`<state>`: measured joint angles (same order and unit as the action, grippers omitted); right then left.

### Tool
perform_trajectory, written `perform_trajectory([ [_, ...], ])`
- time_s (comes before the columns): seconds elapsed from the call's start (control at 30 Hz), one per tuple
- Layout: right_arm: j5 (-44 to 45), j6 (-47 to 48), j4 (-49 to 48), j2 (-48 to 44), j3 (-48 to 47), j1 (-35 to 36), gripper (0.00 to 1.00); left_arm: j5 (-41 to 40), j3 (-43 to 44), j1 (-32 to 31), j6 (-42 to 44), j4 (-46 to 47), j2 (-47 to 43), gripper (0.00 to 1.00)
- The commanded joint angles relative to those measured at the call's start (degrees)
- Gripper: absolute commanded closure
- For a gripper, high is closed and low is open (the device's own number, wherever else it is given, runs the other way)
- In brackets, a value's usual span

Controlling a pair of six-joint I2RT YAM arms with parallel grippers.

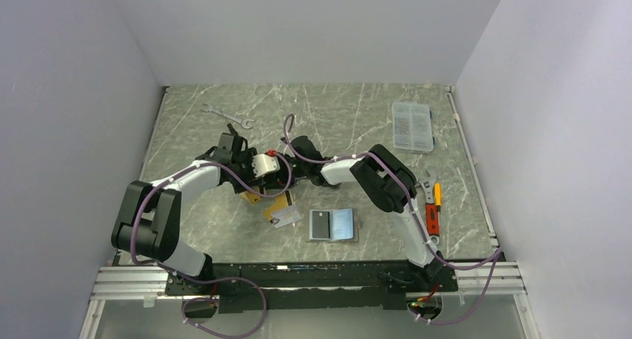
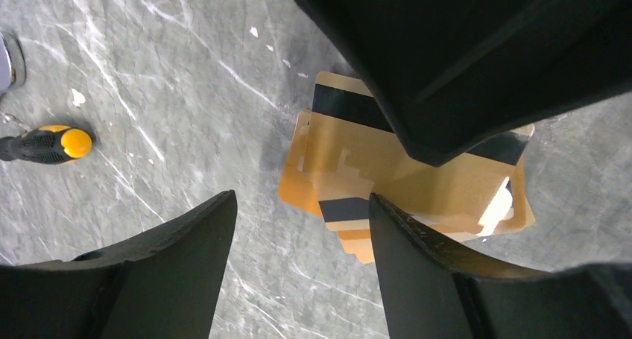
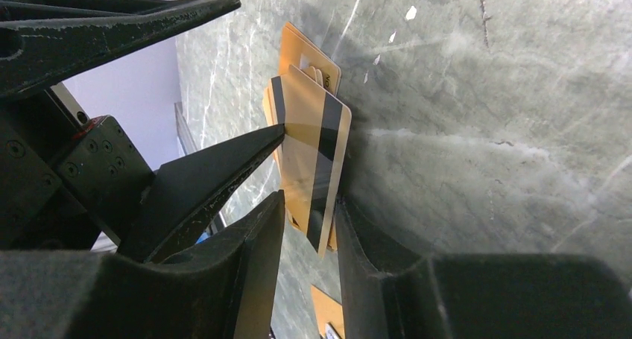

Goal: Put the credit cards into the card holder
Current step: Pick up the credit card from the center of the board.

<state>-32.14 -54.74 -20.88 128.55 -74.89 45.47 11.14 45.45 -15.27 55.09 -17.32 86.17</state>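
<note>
Grey marble surface (image 1: 335, 115) below, your right fingers (image 3: 261, 238) are parted around gold credit cards (image 3: 313, 130) and your left fingers (image 2: 406, 249) hang wide open.

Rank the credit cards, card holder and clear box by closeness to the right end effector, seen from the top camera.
1. credit cards, at the right end effector.
2. card holder, toward the arm bases.
3. clear box, far right corner.

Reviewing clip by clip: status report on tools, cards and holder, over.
Right tool partly open around gold credit card. Left tool open, fingertip at its edge. Card holder open, grey card on one page. Other gold cards on table.
</note>
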Motion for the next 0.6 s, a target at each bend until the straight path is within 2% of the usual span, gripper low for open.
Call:
perform_trajectory([
  [0.0,0.5,-1.2,0.9,0.6,3.3,0.4,0.64,0.0,0.3,-2.2,0.6,-0.5,3.2,0.29],
  [0.37,0.4,-3.4,-2.2,0.6,4.7,0.0,0.66,3.6,3.6,-3.5,-0.8,-5.5,3.6,0.32],
  [0.43,0.8,-3.5,-2.1,0.0,5.5,-0.3,0.70,5.0,4.5,-3.4,-1.5,-6.8,3.2,0.33],
  [0.57,3.0,-2.2,-0.8,-2.1,7.0,-0.9,0.89,5.7,5.9,-2.6,-2.5,-8.0,2.9,0.33],
])
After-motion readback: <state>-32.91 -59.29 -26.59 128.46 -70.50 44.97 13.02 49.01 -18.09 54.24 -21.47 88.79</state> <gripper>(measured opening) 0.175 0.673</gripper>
